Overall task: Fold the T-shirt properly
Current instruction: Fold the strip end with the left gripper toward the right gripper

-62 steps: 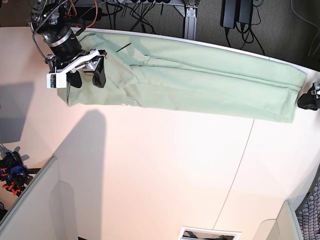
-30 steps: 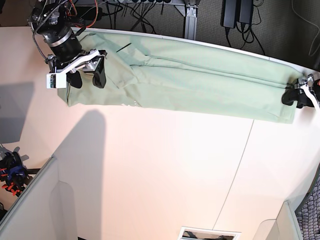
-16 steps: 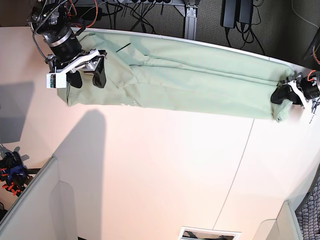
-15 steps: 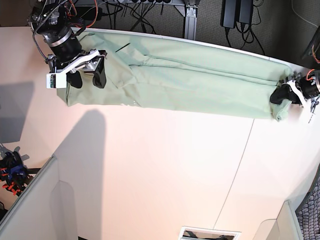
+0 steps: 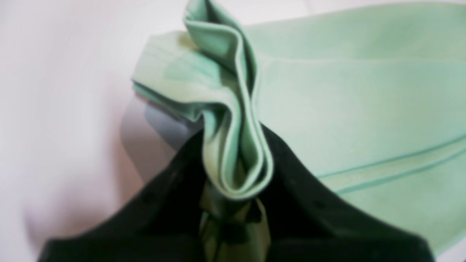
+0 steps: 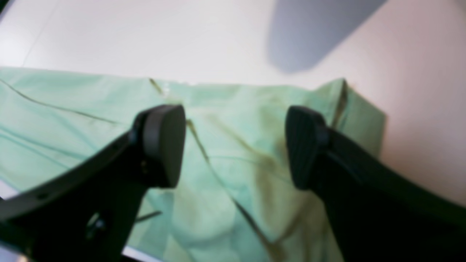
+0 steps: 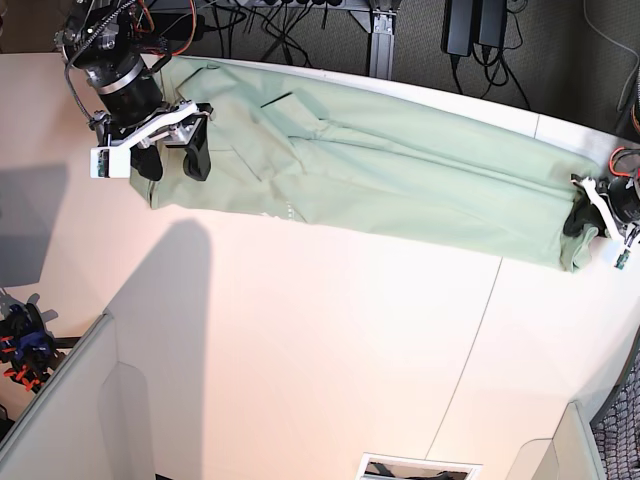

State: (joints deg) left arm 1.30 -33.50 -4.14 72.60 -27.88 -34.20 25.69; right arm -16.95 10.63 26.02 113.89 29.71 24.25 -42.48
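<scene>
The T-shirt (image 7: 400, 175) lies as a long pale mint-green strip along the far side of the table (image 7: 300, 340). My right gripper (image 7: 172, 152) is open and hovers over the shirt's collar end at the left. In the right wrist view its fingers (image 6: 164, 145) stand wide apart above the cloth (image 6: 225, 120), holding nothing. My left gripper (image 7: 583, 225) is at the shirt's right end. In the left wrist view the left gripper (image 5: 236, 182) is shut on a bunched fold of the hem, and the shirt (image 5: 364, 91) stretches away from it.
Cables and power bricks (image 7: 470, 25) hang behind the table's far edge. A seam (image 7: 480, 330) runs across the tabletop on the right. A grey partition (image 7: 70, 410) stands at the lower left, with an orange-and-black tool (image 7: 20, 345) beside it.
My left gripper came in from the right, shut on the shirt's right end and pulled it; the whole shirt slid a little to the right. My right gripper stayed open in place.
</scene>
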